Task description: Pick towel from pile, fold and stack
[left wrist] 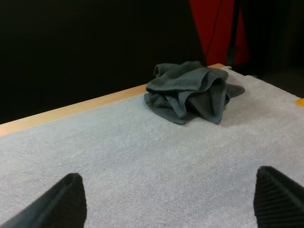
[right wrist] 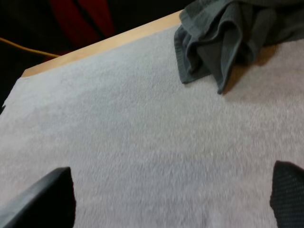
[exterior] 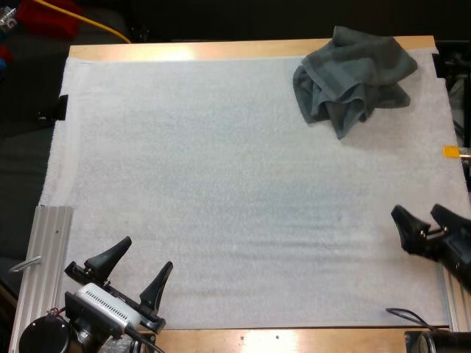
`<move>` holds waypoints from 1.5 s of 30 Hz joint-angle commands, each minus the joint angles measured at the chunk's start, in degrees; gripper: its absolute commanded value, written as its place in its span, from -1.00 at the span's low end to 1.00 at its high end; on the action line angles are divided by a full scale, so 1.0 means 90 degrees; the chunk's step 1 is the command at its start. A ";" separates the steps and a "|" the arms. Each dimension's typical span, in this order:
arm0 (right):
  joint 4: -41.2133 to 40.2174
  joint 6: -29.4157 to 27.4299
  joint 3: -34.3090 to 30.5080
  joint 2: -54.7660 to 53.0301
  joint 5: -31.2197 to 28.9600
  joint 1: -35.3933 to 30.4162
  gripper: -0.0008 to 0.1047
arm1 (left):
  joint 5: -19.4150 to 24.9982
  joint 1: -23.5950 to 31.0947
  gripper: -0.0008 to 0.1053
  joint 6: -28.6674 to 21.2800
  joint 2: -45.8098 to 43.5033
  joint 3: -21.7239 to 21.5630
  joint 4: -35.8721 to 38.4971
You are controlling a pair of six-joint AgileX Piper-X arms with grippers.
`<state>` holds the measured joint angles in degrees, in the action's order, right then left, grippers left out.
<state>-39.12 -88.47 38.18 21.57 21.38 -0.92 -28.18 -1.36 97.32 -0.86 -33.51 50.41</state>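
The desk [exterior: 221, 50] is wooden, and its far edge runs as a bare strip beyond the white mat [exterior: 221, 198] that covers most of the top. The middle and near part of the mat lie open, which looks like the natural place to spread and fold.

The towel [exterior: 353, 77], dark grey-green and crumpled into a loose heap, sits at the far right corner of the mat, with its far side reaching onto the wooden strip. Several folds hang toward the middle of the mat, and one pointed flap sticks out on the near side.

The left pincer [exterior: 147, 254] hovers over the near left part of the mat, released, its fingers [left wrist: 71, 199] standing apart with nothing between them, well apart from the towel. The right pincer [exterior: 416, 210] is at the near right edge, also released, fingers [right wrist: 52, 194] spread over bare mat, and it is the closer of the two to the heap.

The step in hand seems to be the first reach for the towel. To do it well, the right arm should probably go for the loose flap or an outer hem, not the thick middle, so that a single layer is caught and the cloth can unfurl. Closing low against the mat should help, then drawing the towel toward the open centre where the left pincer can take a second corner. A grab into the bulk risks a bunched wad that resists flattening.
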 commanded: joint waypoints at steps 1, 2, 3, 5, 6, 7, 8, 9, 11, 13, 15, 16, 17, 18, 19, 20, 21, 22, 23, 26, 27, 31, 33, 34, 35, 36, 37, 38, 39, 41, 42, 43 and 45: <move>0.0238 0.0005 0.0154 0.0261 0.0082 -0.0027 0.54 | -0.0039 0.0002 0.34 0.0063 -0.0838 -0.0043 -0.0115; 0.0331 0.0005 0.0216 0.0449 0.0085 -0.0027 0.54 | -0.0039 0.0002 0.34 0.0063 -0.0838 -0.0043 -0.0115; 0.0415 0.0005 0.0284 0.0631 0.0082 -0.0016 0.54 | -0.0039 0.0002 0.34 0.0063 -0.0838 -0.0043 -0.0115; 0.0531 0.0005 0.0436 0.1014 0.0082 0.0009 0.54 | -0.0039 0.0002 0.34 0.0063 -0.0838 -0.0043 -0.0115; 0.0552 0.0005 0.0507 0.1167 0.0082 0.0027 0.54 | -0.0039 0.0002 0.34 0.0063 -0.0838 -0.0043 -0.0115; 0.0576 0.0005 0.0612 0.1369 0.0082 0.0069 0.54 | -0.0039 0.0002 0.34 0.0063 -0.0838 -0.0043 -0.0115; 0.0599 0.0005 0.0687 0.1543 0.0082 0.0115 0.54 | -0.0039 0.0002 0.34 0.0063 -0.0838 -0.0043 -0.0115; 0.0630 0.0005 0.0750 0.1729 0.0082 0.0178 0.54 | -0.0039 0.0002 0.34 0.0063 -0.0838 -0.0043 -0.0115; 0.0697 0.0005 0.0911 0.2153 0.0056 0.0363 0.54 | -0.0039 0.0002 0.34 0.0063 -0.0838 -0.0043 -0.0115; 0.0822 0.0016 0.1041 0.2547 -0.0079 0.0606 0.54 | -0.0039 0.0002 0.34 0.0063 -0.0838 -0.0043 -0.0115; 0.0998 0.0104 0.1104 0.2845 -0.0293 0.0837 0.54 | -0.0039 0.0002 0.34 0.0063 -0.0838 -0.0043 -0.0115; 0.1179 0.0251 0.1119 0.3047 -0.0391 0.0963 0.54 | -0.0039 0.0002 0.34 0.0063 -0.0838 -0.0043 -0.0115; 0.1338 0.0377 0.1120 0.3204 -0.0425 0.1040 0.54 | -0.0039 0.0002 0.34 0.0063 -0.0838 -0.0043 -0.0115; 0.1503 0.0506 0.1119 0.3369 -0.0458 0.1113 0.54 | -0.0039 0.0002 0.34 0.0063 -0.0838 -0.0043 -0.0115; 0.1696 0.0665 0.1119 0.3578 -0.0528 0.1210 0.54 | -0.0039 0.0002 0.34 0.0063 -0.0838 -0.0043 -0.0115; 0.1819 0.0794 0.1119 0.3731 -0.0621 0.1271 0.54 | -0.0039 0.0002 0.34 0.0063 -0.0838 -0.0043 -0.0115; 0.1939 0.0901 0.1119 0.3894 -0.0709 0.1321 0.54 | -0.0039 0.0002 0.34 0.0063 -0.0838 -0.0043 -0.0115; 0.2082 0.1004 0.1119 0.4075 -0.0749 0.1373 0.54 | -0.0039 0.0002 0.34 0.0063 -0.0838 -0.0043 -0.0115; 0.2189 0.1069 0.1119 0.4199 -0.0755 0.1400 0.54 | -0.0039 0.0002 0.34 0.0063 -0.0838 -0.0043 -0.0115; 0.2555 0.1305 0.1119 0.4613 -0.0785 0.1405 0.54 | -0.0039 0.0002 0.34 0.0063 -0.0838 -0.0043 -0.0115; 0.2680 0.1387 0.1119 0.4735 -0.0835 0.1405 0.54 | -0.0039 0.0002 0.34 0.0063 -0.0838 -0.0043 -0.0115; 0.3309 0.1585 0.1119 0.5234 -0.0875 0.1405 0.54 | -0.0039 0.0002 0.34 0.0063 -0.0838 -0.0043 -0.0115; 0.3531 0.1595 0.1119 0.5446 -0.0936 0.1405 0.54 | -0.0039 0.0002 0.34 0.0063 -0.0838 -0.0043 -0.0115; 0.3662 0.1603 0.1119 0.5594 -0.0996 0.1405 0.54 | -0.0039 0.0002 0.34 0.0063 -0.0838 -0.0043 -0.0115; 0.3782 0.1603 0.1119 0.5712 -0.1018 0.1405 0.54 | -0.0039 0.0002 0.34 0.0063 -0.0838 -0.0043 -0.0115; 0.3962 0.1603 0.1119 0.5851 -0.1019 0.1396 0.54 | -0.0039 0.0002 0.34 0.0063 -0.0838 -0.0043 -0.0115; 0.4227 0.1596 0.1119 0.6030 -0.1019 0.1384 0.54 | -0.0039 0.0002 0.34 0.0073 -0.0838 -0.0043 -0.0115; 0.4383 0.1591 0.1119 0.6139 -0.1019 0.1382 0.54 | -0.0039 0.0002 0.34 0.0087 -0.0838 -0.0043 -0.0115; 0.4543 0.1591 0.1131 0.6266 -0.1019 0.1384 0.54 | -0.0039 0.0002 0.34 0.0118 -0.0838 -0.0043 -0.0115; 0.4802 0.1591 0.1191 0.6595 -0.1091 0.1384 0.54 | -0.0039 0.0002 0.34 0.0187 -0.0838 -0.0043 -0.0115; 0.4845 0.1591 0.1240 0.6757 -0.1150 0.1384 0.54 | -0.0039 0.0002 0.34 0.0195 -0.0838 -0.0043 -0.0115; 0.4886 0.1591 0.1305 0.6943 -0.1203 0.1384 0.54 | -0.0039 0.0002 0.34 0.0198 -0.0838 -0.0043 -0.0115; 0.5002 0.1580 0.1415 0.7226 -0.1216 0.1384 0.54 | -0.0039 0.0002 0.34 0.0234 -0.0838 -0.0043 -0.0115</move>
<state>5.11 -74.09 50.46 86.31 10.80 11.62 -28.18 -1.36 98.70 -0.86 -33.51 50.41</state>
